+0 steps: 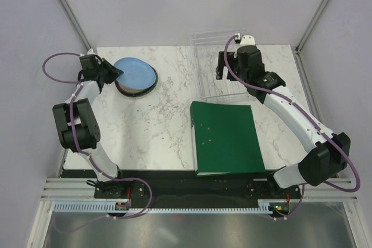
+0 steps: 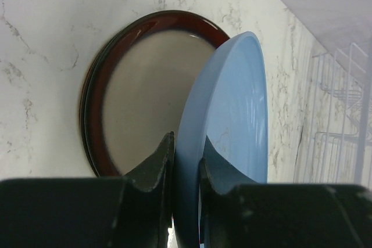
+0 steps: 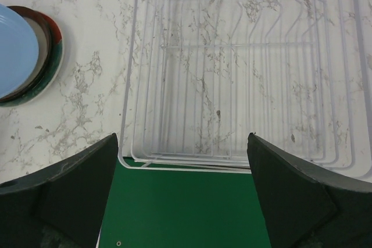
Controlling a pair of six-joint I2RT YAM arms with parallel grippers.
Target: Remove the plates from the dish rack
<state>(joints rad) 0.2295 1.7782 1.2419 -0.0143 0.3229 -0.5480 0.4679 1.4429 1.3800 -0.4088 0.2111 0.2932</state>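
Pale grey walls enclose the white marble worktop [image 1: 157, 126]. A flat green folder [image 1: 224, 137] lies at its near edge and meets the clear plastic dish rack [image 1: 212, 68], which stands by the far right corner. Near the far left corner, the left wrist view shows the left gripper [image 2: 186, 143] pinching the tilted light blue plate [image 2: 232, 114] over the dark-red-rimmed, cream-centred plate [image 2: 139, 85]. The right wrist view shows the red-and-teal plate [image 3: 55, 56] at the bottom of the stack and the right gripper [image 3: 183, 143] spread wide.

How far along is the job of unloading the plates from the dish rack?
Nearly done. The dish rack holds no plates, and two already lie stacked on the table: a cream-centred plate over a red-and-teal plate. In hand: the left claw is shut on the blue plate, tilted over that stack. Left: lay it down and release. The right claw hangs open above the rack.
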